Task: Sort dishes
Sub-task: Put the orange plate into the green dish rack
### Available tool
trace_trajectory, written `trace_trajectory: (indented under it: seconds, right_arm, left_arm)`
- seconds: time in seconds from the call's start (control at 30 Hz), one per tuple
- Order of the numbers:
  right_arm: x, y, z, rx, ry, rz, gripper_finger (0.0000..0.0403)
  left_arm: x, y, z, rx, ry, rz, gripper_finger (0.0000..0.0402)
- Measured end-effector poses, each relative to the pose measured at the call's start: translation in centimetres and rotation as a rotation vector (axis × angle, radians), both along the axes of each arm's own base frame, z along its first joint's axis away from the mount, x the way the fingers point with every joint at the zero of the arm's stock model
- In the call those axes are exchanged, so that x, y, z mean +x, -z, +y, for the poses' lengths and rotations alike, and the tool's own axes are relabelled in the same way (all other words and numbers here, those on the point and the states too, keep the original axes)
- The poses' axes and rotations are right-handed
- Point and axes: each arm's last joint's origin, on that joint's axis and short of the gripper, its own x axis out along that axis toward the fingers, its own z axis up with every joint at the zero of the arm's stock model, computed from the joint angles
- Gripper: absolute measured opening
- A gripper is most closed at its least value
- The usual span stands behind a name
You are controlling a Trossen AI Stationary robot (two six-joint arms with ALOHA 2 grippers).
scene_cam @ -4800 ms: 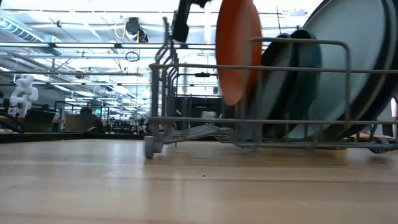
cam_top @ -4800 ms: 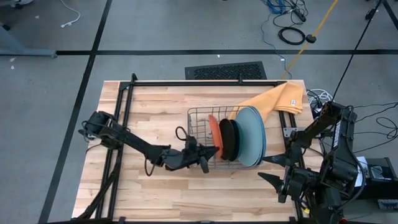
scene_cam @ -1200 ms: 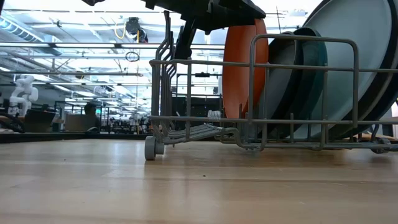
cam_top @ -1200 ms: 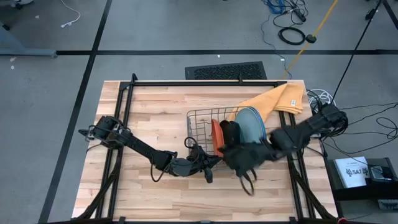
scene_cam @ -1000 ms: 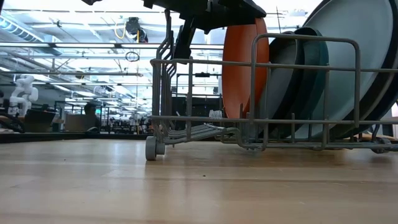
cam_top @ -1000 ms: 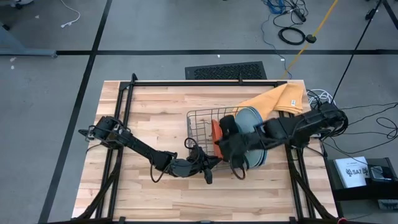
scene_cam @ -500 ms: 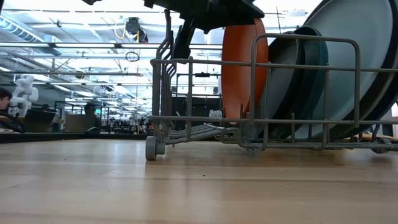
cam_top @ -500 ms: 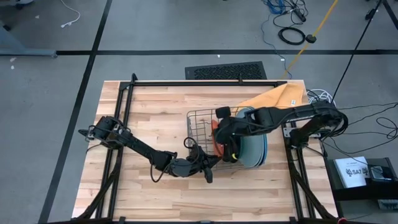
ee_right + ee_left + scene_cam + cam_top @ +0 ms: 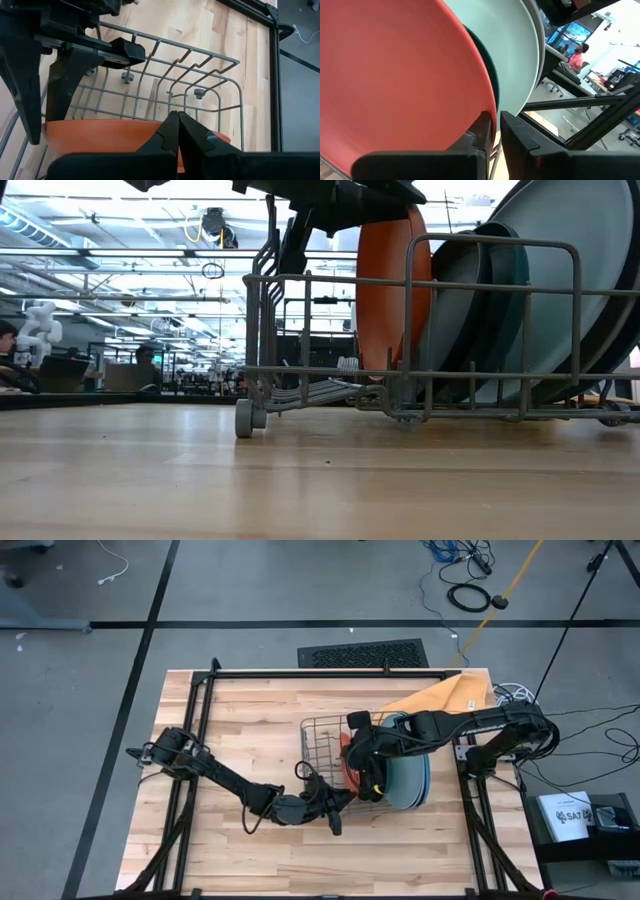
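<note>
i'm working the orange-red plate (image 9: 392,290) into its slot at the near-left end of the row in the wire dish rack (image 9: 322,747), and to do this step well i'd judge the plate has to sit fully upright between the tines before anything lets go: it stands on edge, just beside the dark teal plate (image 9: 505,310), with the big pale blue plate (image 9: 565,275) behind them and the rest of the stack further right. the left gripper (image 9: 495,125) reaches in from the table's left side; in its wrist view its fingers straddle the plate's rim, one finger (image 9: 481,131) against the orange face and the other just off the edge with a thin gap showing, so i read it as only just parted and barely touching, not squeezing hard; whether it carries any weight i can't tell. i'd open it slowly and back out along the plate's plane so i don't drag the rim sideways. the right gripper (image 9: 177,131) reaches over the top edge of the same plate from the right side, fingers closed on the plate's rim; it looks placed to steady the rim. the yellow-orange cloth (image 9: 452,695) lies behind the rack, out of the way. main risk: the plate tipping against its neighbours.
</note>
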Motion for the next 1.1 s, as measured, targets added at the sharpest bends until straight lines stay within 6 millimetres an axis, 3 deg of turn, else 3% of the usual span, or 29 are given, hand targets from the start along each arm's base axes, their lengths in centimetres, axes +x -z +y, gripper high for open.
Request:
trace_trajectory:
  seconds: [0.53, 0.83, 1.1]
  right_arm:
    - [0.1, 0.3, 0.0, 0.037, 0.008, 0.006, 0.0000]
    - [1.5, 3.0, 0.4, 0.021, 0.006, 0.109, 0.0000]
    - [1.6, 2.4, 0.6, 0.003, -0.011, 0.058, 0.0000]
  left_arm:
    - [-0.7, -2.2, -0.2, -0.028, 0.034, -0.063, 0.0043]
    - [-1.7, -4.2, -0.9, -0.034, 0.074, -0.098, 0.0045]
    - [-2.1, -4.6, -1.3, 0.006, 0.062, -0.092, 0.0045]
